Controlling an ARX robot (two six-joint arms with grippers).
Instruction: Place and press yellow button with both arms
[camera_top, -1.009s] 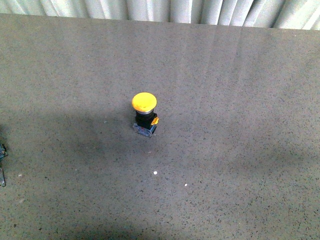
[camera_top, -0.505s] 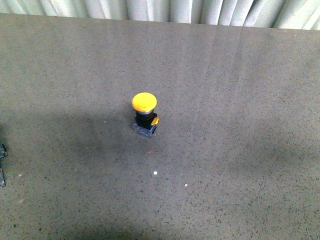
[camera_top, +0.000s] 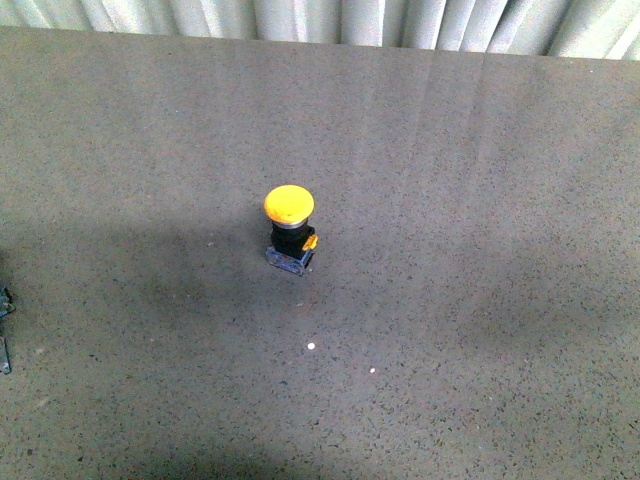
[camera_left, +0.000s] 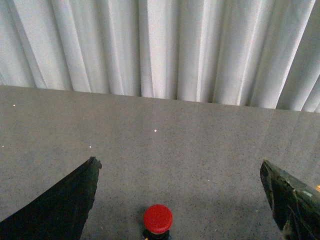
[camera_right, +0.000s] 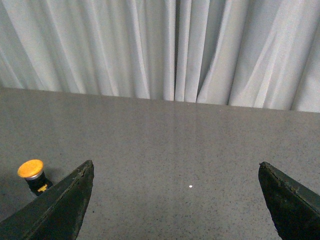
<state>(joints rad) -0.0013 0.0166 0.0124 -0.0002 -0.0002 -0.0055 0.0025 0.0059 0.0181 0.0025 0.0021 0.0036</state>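
A yellow button (camera_top: 289, 204) stands upright near the middle of a grey speckled table (camera_top: 480, 200), with neither arm near it in the front view. Both wrist views show wide-spread, empty jaws: the left gripper (camera_left: 180, 200) frames a red-capped button (camera_left: 158, 219), while the right gripper (camera_right: 175, 200) has the yellow one off beside its jaw. The tall, narrow button would likely tip if pressed off-centre, and the left arm risks pressing the red one instead.

Front view high, looking down; wrist views low, facing curtain (camera_right: 165, 50); all share table (camera_top: 480, 200).
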